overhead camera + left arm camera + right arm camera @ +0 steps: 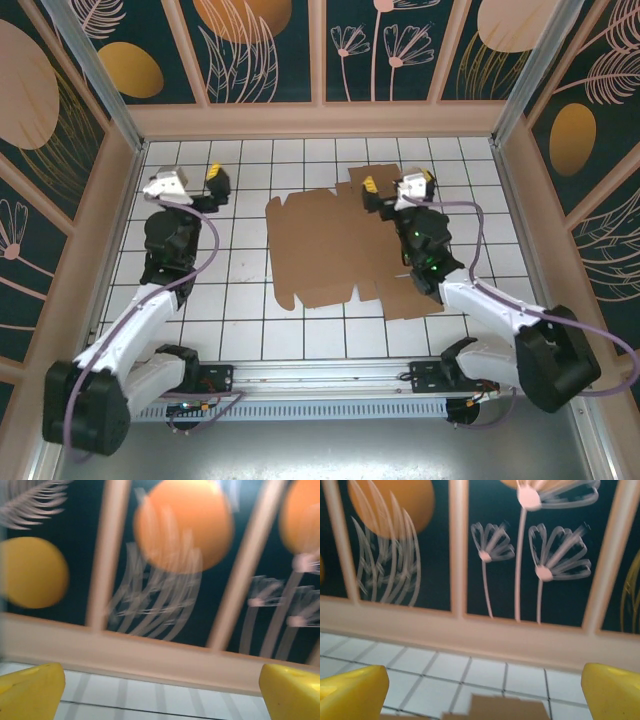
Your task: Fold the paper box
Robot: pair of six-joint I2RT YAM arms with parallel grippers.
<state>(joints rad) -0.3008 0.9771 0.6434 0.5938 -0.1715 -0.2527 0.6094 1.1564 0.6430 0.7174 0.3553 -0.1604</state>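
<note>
The paper box [330, 250] lies flat and unfolded on the tiled floor, a brown cardboard sheet with flaps and tabs around its edges. My right gripper [400, 183] hangs over its far right part, open and holding nothing. In the right wrist view the yellow fingertips [352, 692] stand wide apart, and the far edge of the paper box [510, 709] shows low between them. My left gripper [192, 180] is over bare tiles well to the left of the sheet, open and holding nothing. Its yellow fingertips [30, 692] sit at the bottom corners of the left wrist view, facing the back wall.
Patterned walls [320, 50] enclose the white tiled floor [250, 330] at the back and on both sides. A pale ledge [480, 635] runs along the foot of the back wall. Both arm bases are bolted to a metal rail [320, 380] at the near edge.
</note>
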